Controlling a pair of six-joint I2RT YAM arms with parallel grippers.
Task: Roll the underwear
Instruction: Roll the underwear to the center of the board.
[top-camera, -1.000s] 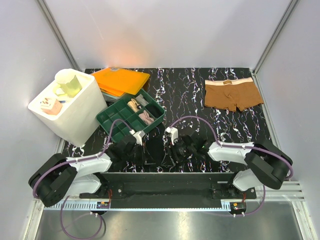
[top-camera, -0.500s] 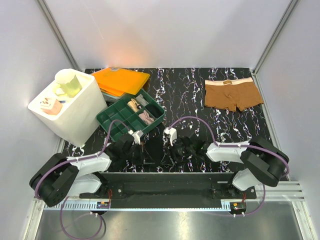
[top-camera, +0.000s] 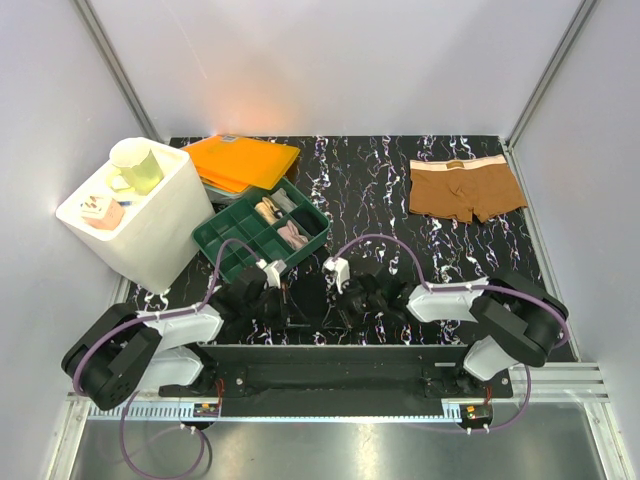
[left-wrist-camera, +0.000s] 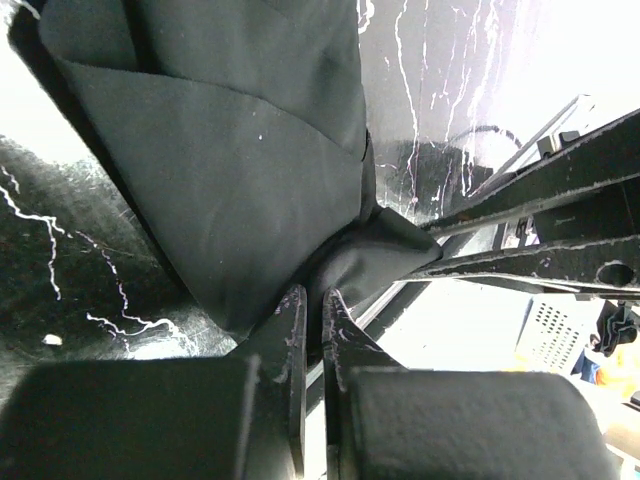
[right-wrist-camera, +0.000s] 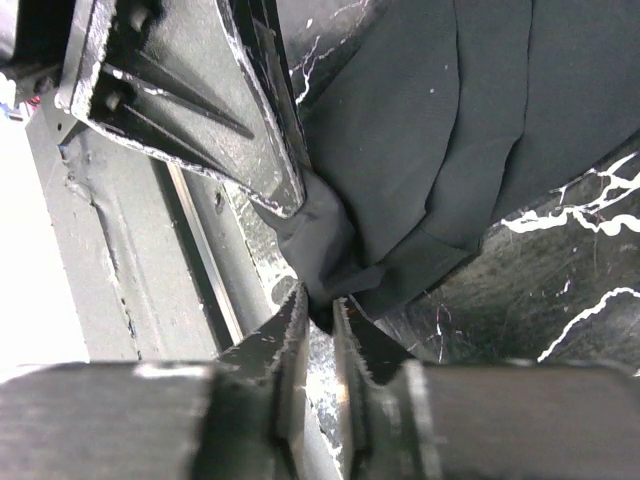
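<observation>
You have the black underwear (left-wrist-camera: 250, 180) lying at the near edge of the tabletop (top-camera: 370, 180), about midway along it, between the two arms; it lies in soft folds, its near hem bunched up where both grippers meet it. Your left gripper (left-wrist-camera: 312, 300) stands almost closed, its jaws a narrow slit apart with a pinch of the black fabric's near corner caught between the tips; your right gripper (right-wrist-camera: 320, 305) is likewise narrow, its tips nipping a small gathered fold of the same hem; the two grippers sit just beside each other, facing in from either side. From above, the black cloth is hard for you to tell from the dark marbled surface, so its full outline cannot be made out there.

The brown underwear (top-camera: 465, 190) lies flat and spread near the far right corner, pale waistband toward the far edge, well apart from both grippers; a green tray (top-camera: 241, 207) sits left of centre; an orange folder (top-camera: 240, 160) lies toward the far left corner; a white bin (top-camera: 160, 235) holding a pale cup (top-camera: 135, 165) stands at the left edge.
</observation>
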